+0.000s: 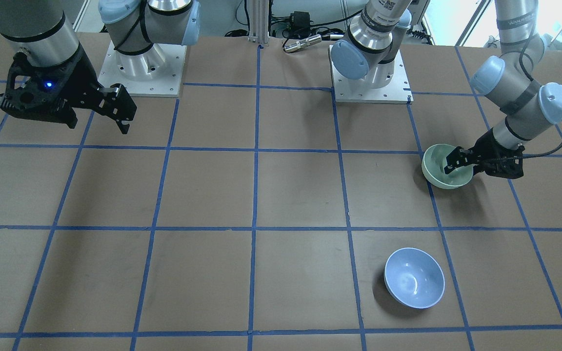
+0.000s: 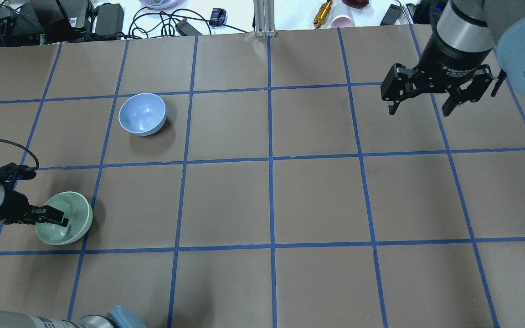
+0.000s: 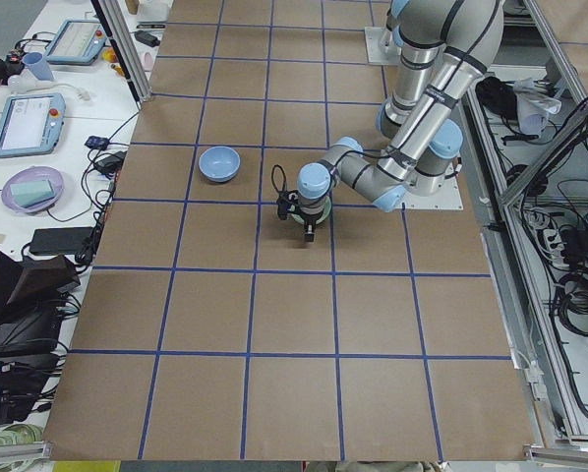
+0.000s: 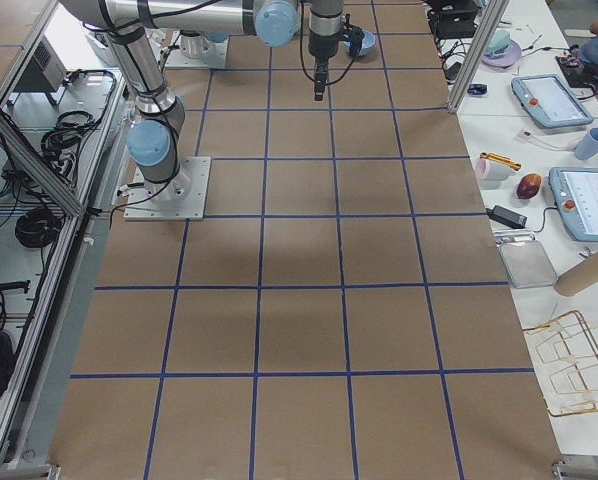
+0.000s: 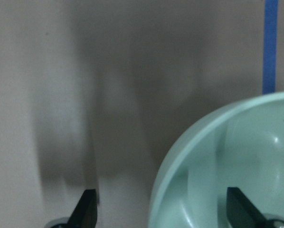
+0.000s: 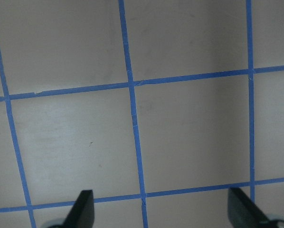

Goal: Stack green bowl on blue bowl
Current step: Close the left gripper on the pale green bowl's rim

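The green bowl (image 1: pixel 434 163) sits on the brown table, near the robot's left side; it also shows in the overhead view (image 2: pixel 74 218). My left gripper (image 2: pixel 58 217) is open and low at this bowl. In the left wrist view (image 5: pixel 162 209) the bowl's rim (image 5: pixel 180 156) lies between the two fingers, one over the bowl's inside, one over the table. The blue bowl (image 1: pixel 414 278) stands alone, upright and empty, farther out on the table (image 2: pixel 142 114). My right gripper (image 2: pixel 419 109) is open and empty, high above the table's other side.
The table is brown paper with a grid of blue tape (image 2: pixel 270 159). Both arm bases (image 1: pixel 371 73) stand at the robot's edge. Cables, power bricks and small items (image 2: pixel 107 13) lie beyond the far edge. The right wrist view shows only bare table (image 6: pixel 132 118).
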Available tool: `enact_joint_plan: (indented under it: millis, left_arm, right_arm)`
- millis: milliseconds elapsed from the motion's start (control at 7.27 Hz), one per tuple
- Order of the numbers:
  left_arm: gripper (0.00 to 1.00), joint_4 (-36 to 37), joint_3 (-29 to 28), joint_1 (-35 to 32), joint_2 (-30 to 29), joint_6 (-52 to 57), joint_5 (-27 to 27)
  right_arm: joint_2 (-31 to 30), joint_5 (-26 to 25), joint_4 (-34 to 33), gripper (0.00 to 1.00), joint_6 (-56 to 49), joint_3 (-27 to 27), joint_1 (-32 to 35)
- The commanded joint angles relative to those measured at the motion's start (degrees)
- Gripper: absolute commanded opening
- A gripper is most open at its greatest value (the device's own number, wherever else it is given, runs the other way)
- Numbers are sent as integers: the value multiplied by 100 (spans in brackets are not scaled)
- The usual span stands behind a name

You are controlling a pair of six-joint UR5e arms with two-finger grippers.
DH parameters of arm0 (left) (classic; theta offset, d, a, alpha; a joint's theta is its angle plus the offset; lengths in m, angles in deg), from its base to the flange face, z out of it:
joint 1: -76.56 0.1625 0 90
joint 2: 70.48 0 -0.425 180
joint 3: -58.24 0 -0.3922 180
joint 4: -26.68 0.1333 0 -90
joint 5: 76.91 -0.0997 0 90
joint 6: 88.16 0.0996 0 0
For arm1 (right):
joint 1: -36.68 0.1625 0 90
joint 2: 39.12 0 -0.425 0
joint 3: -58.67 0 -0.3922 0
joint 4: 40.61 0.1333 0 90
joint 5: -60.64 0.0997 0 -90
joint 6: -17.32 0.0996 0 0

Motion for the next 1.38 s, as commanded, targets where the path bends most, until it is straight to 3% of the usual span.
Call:
enact_joint_plan:
  millis: [0, 138, 275, 1239]
  left_arm:
    - [26, 2, -8, 0, 4, -9, 0]
    - [12, 2, -9, 0, 4, 0, 0]
    - [6, -7, -9, 0, 4, 9, 0]
    - [0, -94, -96, 123, 126, 9, -9]
  right_arm:
    - [0, -1, 0, 100, 0, 0, 0]
    - [0, -2, 0, 100, 0, 9, 0]
    - [0, -2, 0, 100, 0, 0, 0]
    - [0, -2, 0, 100, 0, 0, 0]
